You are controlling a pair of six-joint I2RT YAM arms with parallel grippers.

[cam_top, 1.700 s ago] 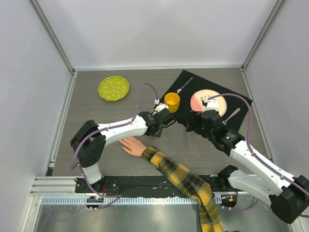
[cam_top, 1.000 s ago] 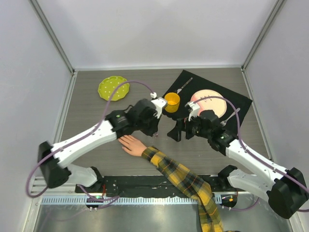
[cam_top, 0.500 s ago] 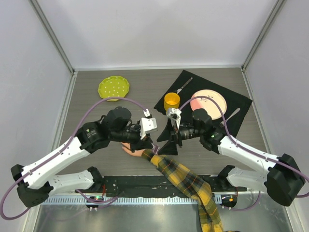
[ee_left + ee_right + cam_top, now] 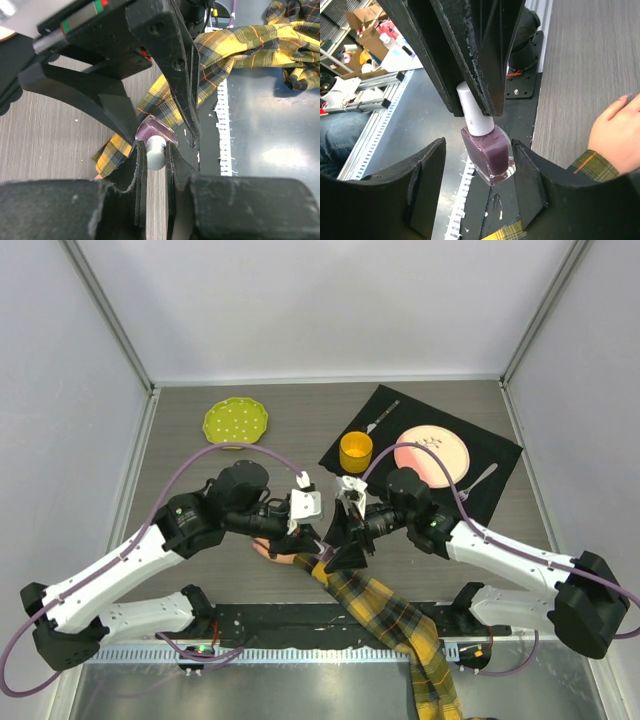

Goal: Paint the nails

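Observation:
A small bottle of dark purple polish (image 4: 490, 152) hangs in the air by its white cap (image 4: 472, 112). My left gripper (image 4: 156, 147) is shut on that cap (image 4: 156, 154). My right gripper (image 4: 479, 147) is open, its jaws either side of the glass: the right finger is at the bottle, the left one stands apart. Both grippers meet above the wrist of the pale mannequin hand (image 4: 266, 548) with the plaid sleeve (image 4: 385, 615). One pinkish nail (image 4: 625, 97) shows in the right wrist view; the other nails are hidden or too small to make out.
A green dotted plate (image 4: 235, 422) lies at the back left. On the black mat (image 4: 395, 405) at the back right are a yellow cup (image 4: 356, 450), a pink plate (image 4: 432, 455) and cutlery (image 4: 480, 480). The black base rail (image 4: 300, 618) runs along the near edge.
Both arms have swung in from the back towards the hand and met above its wrist. The right gripper's jaws have narrowed around the bottle, which the left gripper has taken hold of.

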